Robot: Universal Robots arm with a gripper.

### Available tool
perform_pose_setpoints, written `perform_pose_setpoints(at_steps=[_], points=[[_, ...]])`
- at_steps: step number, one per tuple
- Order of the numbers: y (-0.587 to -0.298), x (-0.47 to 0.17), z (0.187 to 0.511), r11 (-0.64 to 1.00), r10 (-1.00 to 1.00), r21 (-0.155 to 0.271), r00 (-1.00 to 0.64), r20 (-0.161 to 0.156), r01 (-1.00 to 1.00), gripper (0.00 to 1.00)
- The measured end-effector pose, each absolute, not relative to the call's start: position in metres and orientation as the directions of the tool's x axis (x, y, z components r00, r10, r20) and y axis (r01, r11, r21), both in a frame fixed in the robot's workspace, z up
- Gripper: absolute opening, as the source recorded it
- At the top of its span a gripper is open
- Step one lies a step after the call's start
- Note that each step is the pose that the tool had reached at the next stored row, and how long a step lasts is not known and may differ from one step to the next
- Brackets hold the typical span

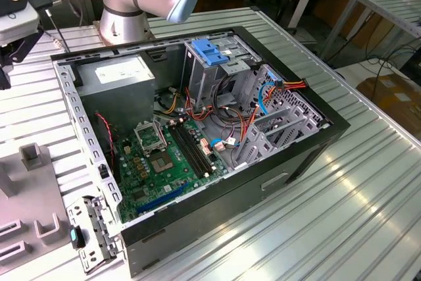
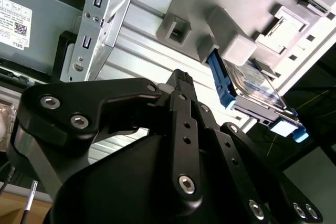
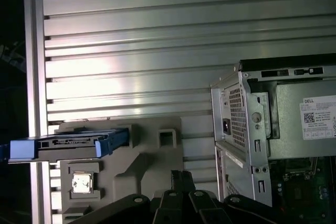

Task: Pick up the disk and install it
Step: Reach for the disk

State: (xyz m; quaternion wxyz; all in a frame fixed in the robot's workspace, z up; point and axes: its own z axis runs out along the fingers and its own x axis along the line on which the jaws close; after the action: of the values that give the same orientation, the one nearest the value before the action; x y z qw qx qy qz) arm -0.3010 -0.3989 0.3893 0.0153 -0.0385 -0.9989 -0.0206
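The disk (image 3: pixel 65 146) stands on its edge in a slot of the grey holder block (image 3: pixel 137 162), near the table's side edge. Its silver body and blue-and-white label (image 2: pixel 255 88) sit between blue side rails (image 2: pixel 219 78). My gripper (image 2: pixel 181 77) hangs above the ribbed table between the holder and the computer case, well apart from the disk. Its black fingertips (image 3: pixel 182 176) are shut together with nothing between them.
The open computer case (image 1: pixel 309 143) lies on the ribbed metal table (image 1: pixel 355 202), motherboard up. A bare blue bracket (image 1: pixel 206 51) sits on its drive cage. The grey power-supply box (image 1: pixel 122 77) with a white sticker fills one corner. The arm's base (image 1: pixel 131 4) stands behind the case.
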Motion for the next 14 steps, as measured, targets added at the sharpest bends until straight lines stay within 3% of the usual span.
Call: perform_pose_setpoints(at_steps=[14], points=[[-0.399,-0.347,0.388,0.996,0.076,0.042,-0.996,0.035,0.078,0.11]])
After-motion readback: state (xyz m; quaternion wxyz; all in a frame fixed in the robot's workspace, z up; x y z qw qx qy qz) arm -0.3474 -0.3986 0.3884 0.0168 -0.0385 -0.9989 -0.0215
